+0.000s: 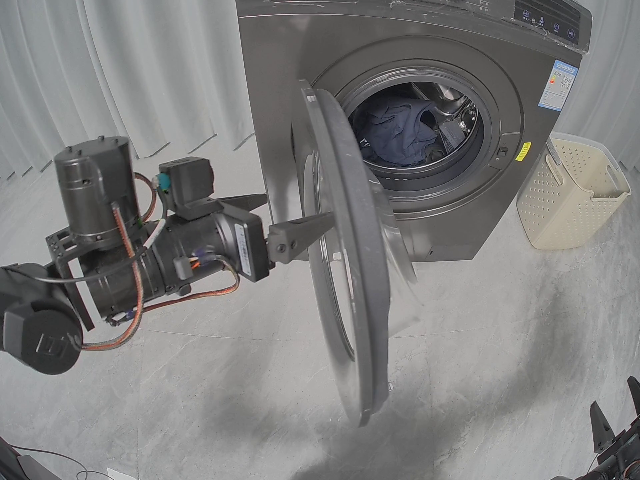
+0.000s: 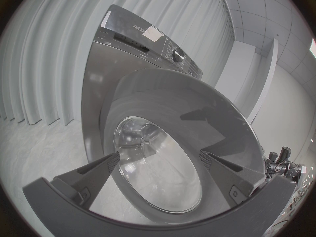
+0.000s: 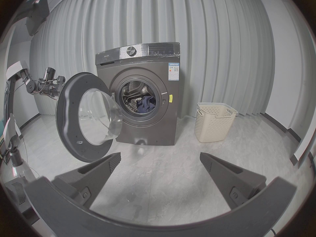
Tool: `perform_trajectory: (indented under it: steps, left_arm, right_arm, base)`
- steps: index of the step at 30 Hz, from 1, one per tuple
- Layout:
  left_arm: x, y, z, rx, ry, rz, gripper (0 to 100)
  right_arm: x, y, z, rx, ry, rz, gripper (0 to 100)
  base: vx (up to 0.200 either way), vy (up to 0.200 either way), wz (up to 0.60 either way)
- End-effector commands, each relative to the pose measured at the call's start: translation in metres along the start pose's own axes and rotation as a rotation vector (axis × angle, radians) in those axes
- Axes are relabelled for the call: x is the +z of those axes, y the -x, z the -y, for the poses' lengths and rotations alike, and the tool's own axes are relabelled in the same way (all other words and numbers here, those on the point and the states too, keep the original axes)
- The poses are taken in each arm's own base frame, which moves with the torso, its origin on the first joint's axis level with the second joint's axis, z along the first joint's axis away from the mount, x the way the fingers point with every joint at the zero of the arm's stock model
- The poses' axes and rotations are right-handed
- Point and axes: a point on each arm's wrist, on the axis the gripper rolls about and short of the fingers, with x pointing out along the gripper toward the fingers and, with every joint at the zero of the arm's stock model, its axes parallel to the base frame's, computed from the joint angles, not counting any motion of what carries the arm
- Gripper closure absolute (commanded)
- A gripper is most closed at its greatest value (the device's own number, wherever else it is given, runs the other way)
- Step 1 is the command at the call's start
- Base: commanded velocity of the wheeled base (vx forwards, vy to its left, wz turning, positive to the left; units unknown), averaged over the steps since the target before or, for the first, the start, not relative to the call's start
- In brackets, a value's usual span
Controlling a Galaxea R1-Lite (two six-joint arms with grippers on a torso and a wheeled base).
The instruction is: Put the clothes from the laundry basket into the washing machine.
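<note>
Right now the washing machine (image 1: 287, 101) is filling the 12 o'clock part of my head view, its front facing me. Its round door (image 1: 353, 288) is hanging wide open, swung out on the hinge at the 9 o'clock side of the opening and showing me almost edge-on. The laundry basket (image 1: 567, 201) is sitting on the floor at 3 o'clock, just beside the machine's side panel. I am seeing no cloth above its rim, and its bottom is hidden. The clothes (image 1: 397, 131), a dark blue bundle, are lying inside the drum, toward the 7 o'clock part of the opening.

The left gripper (image 1: 299, 208) is sitting just left of the centre of my view, against the door's outer face. Its 2 fingers are spread apart and holding nothing, and 1 tip appears to be touching the door near its rim, though I cannot be sure of contact. The right gripper (image 3: 159, 157) is resting low at 5 o'clock, well apart from everything, jaws also spread and empty.

I am judging that loading is finished and door closing is the step in hand. The next move is calling for a steady push following the hinge arc toward 1 o'clock, keeping the tip from sliding off the curved face until the latch is catching.
</note>
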Motion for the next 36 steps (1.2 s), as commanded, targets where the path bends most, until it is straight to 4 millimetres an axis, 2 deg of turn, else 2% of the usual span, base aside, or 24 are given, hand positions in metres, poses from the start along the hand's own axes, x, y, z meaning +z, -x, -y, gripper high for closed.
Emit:
perform_trajectory:
  steps: [1,4,10,14,21,29,36]
  left_arm:
    - [-0.005,-0.031,0.001,-0.019,0.003,-0.018,0]
    - [-0.004,-0.046,-0.002,-0.013,0.001,-0.009,0]
    - [0.000,-0.063,-0.004,-0.013,-0.001,0.017,0]
    - [0.004,-0.083,-0.007,-0.014,-0.004,0.043,0]
    - [0.007,-0.102,-0.010,-0.017,0.021,0.078,0]
    - [0.022,-0.122,-0.011,0.000,0.036,0.145,0]
    - [0.023,-0.156,-0.017,0.079,0.054,0.211,0]
  right_arm:
    - [-0.005,-0.001,0.000,0.001,0.001,-0.015,0]
    - [-0.005,-0.001,0.000,0.001,0.001,-0.015,0]
    - [-0.005,-0.001,0.000,0.001,0.001,-0.015,0]
    - [-0.005,-0.001,0.000,0.001,0.001,-0.015,0]
    - [-0.005,-0.001,0.000,0.001,0.001,-0.015,0]
    - [-0.005,-0.001,0.000,0.001,0.001,-0.015,0]
    - [-0.005,-0.001,0.000,0.001,0.001,-0.015,0]
  base:
    - [0.000,0.000,0.00]
    - [0.000,0.000,0.00]
    - [0.000,0.000,0.00]
    - [0.000,0.000,0.00]
    - [0.000,0.000,0.00]
    - [0.000,0.000,0.00]
    - [0.000,0.000,0.00]
